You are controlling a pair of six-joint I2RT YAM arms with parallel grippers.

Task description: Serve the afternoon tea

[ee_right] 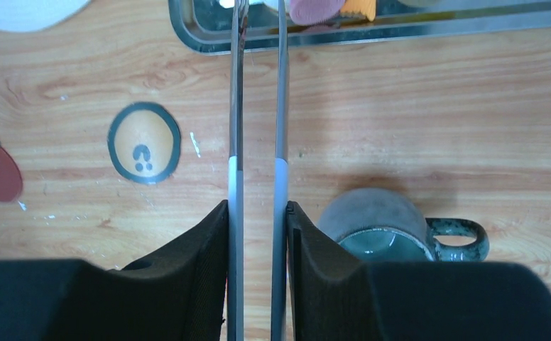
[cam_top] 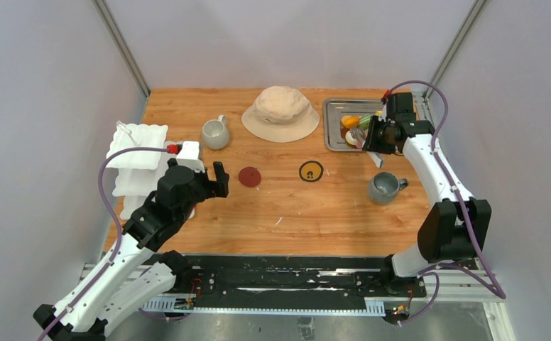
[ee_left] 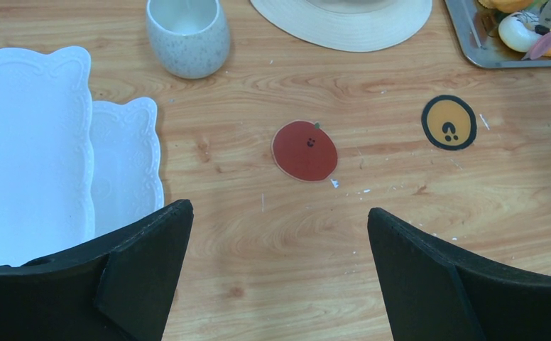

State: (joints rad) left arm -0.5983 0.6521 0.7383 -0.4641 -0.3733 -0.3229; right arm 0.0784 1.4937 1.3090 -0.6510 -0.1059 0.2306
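- Pastries (cam_top: 351,122), small and brightly coloured, lie heaped in a metal tray (cam_top: 333,128) at the far right corner of the table (cam_top: 294,213).
- Right gripper (ee_right: 258,209) is over the table just in front of the tray, its fingers pressed against both arms of a pair of long metal tongs (ee_right: 280,106), which it holds.
- Tongs' tips reach over the tray rim in among the pastries, beside a pink piece; I cannot tell whether they grip anything.
- Left gripper (ee_left: 280,217) hangs above the left half of the table with its jaws wide apart and nothing between them.
- White tiered stand (cam_top: 139,145) sits at the left edge, just beside the left gripper.
- White mug (cam_top: 214,133) stands upright near the stand, toward the far edge.
- Grey mug (cam_top: 384,188) stands upright near the right edge, in front of the tray.
- Beige hat (cam_top: 281,114) lies at the middle of the far edge, between the white mug and the tray.
- Red disc (cam_top: 249,176) and yellow disc (cam_top: 311,171) lie flat mid-table, apart from each other.
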